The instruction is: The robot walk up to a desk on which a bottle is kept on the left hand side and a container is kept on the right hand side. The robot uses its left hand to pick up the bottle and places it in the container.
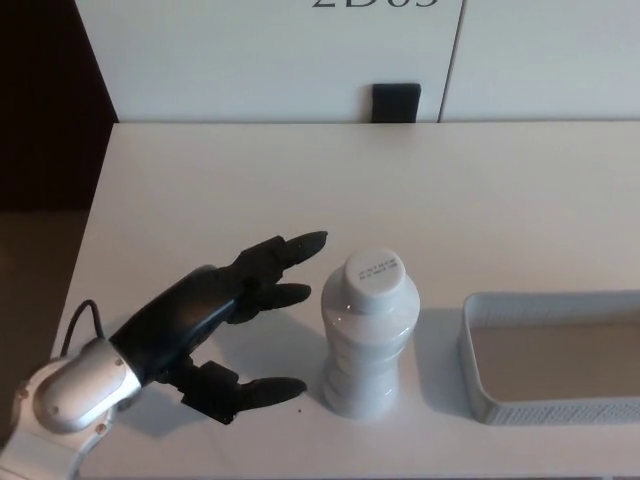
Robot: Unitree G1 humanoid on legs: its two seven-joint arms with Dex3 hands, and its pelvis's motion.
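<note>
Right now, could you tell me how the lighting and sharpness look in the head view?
Head view: soft, even light; the bottle throws a faint shadow leftward on the desk, under the left hand; mild sheen on the bottle shoulder; the container is cut off at the right edge; focus is slightly soft.

An office or lab room; a plain white desk (250, 180) stands against white cabinet doors (270, 60) bearing a printed label (375, 4).
</note>
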